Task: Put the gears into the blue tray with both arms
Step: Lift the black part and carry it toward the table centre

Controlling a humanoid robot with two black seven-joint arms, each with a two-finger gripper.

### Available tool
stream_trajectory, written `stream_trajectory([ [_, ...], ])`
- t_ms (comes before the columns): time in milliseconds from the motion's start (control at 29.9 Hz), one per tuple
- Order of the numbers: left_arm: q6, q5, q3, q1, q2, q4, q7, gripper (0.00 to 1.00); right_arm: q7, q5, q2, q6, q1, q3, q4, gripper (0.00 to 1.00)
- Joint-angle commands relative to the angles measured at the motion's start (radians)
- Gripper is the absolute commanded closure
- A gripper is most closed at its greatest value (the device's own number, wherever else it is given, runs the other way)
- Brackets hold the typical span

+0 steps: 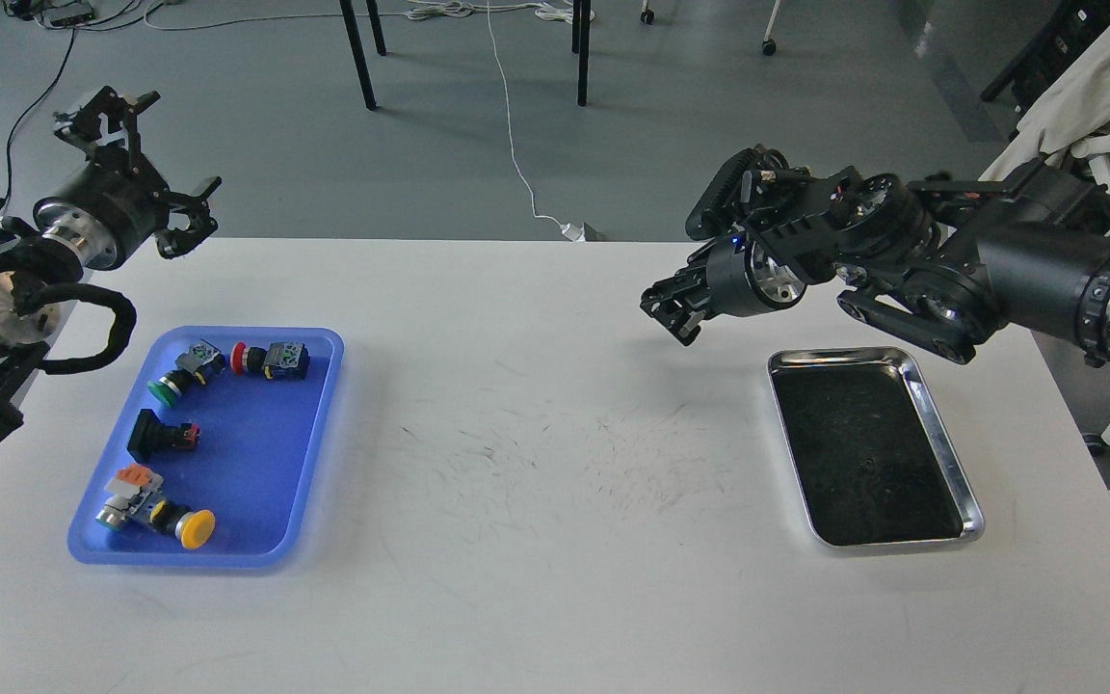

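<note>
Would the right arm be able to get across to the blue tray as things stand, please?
Probably yes. The right gripper hangs above bare table, nothing between it and the blue tray; the left gripper sits behind the tray.
</note>
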Motion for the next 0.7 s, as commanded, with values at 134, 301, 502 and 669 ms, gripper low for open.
stream_trajectory([
  [134, -0.017, 0.0, 0.0, 0.0, 0.037, -0.006, 0.002, 0.0, 0.006, 0.007, 0.099, -0.123, -0.027, 0.075, 0.015, 0.99],
  [301, -0.021, 0.0, 0.0, 0.0, 0.047, -0.006, 0.002, 0.0, 0.02, 0.006, 0.133, -0.209, -0.051, 0.075, 0.017, 0.99],
  [502, -0.029, 0.0, 0.0, 0.002, 0.08, -0.027, 0.002, 0.0, 0.02, 0.0, 0.133, -0.258, -0.103, 0.069, 0.004, 0.99],
  [669, -0.029, 0.0, 0.0, 0.003, 0.117, -0.044, 0.002, 0.0, 0.022, 0.0, 0.133, -0.286, -0.14, 0.067, -0.032, 0.99],
])
